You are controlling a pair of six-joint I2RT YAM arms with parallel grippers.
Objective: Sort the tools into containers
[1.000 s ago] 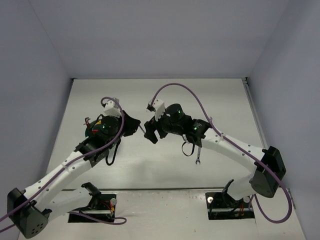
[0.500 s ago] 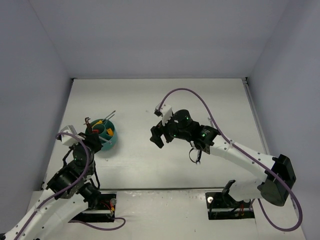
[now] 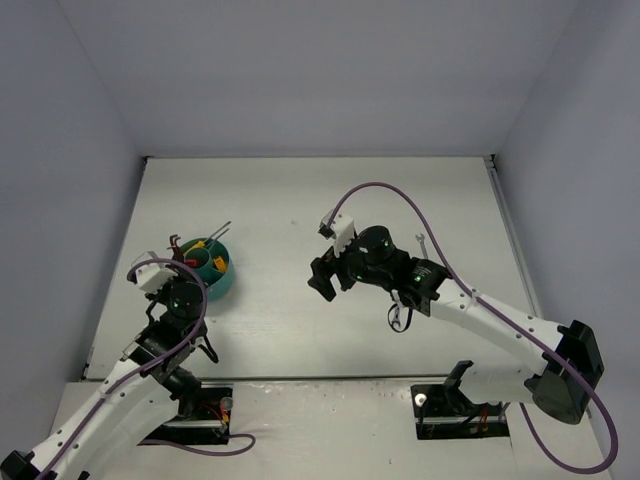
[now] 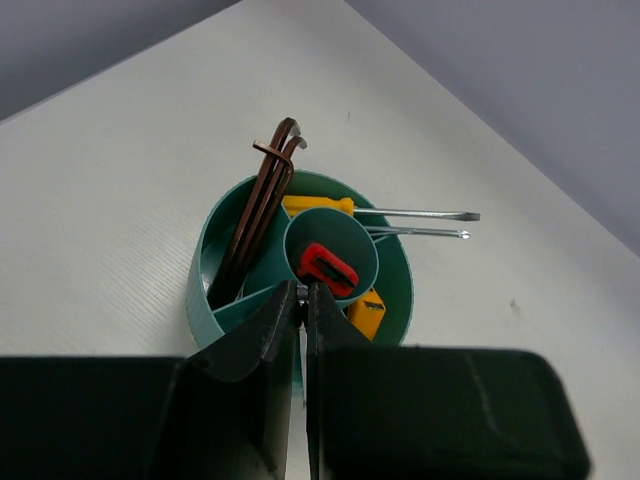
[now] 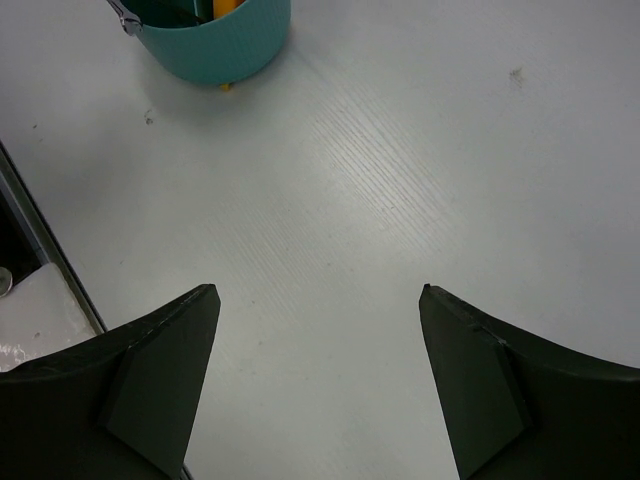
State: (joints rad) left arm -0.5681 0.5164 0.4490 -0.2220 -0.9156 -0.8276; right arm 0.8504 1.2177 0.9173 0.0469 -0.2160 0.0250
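My left arm is bent close to its base, wrist nearly level, and the left tool (image 4: 302,290) has its fingers pressed together with nothing between them. Just ahead of its tips sits the teal bowl (image 4: 398,262), holding the hex keys (image 4: 262,205), two screwdrivers (image 4: 415,214) and the red-and-black knife (image 4: 328,268) in the centre cup. My right arm reaches out long toward mid-bench, and the right tool (image 5: 318,290) is spread wide above bare bench (image 5: 350,200). From there the bowl lies well ahead and off to the left.
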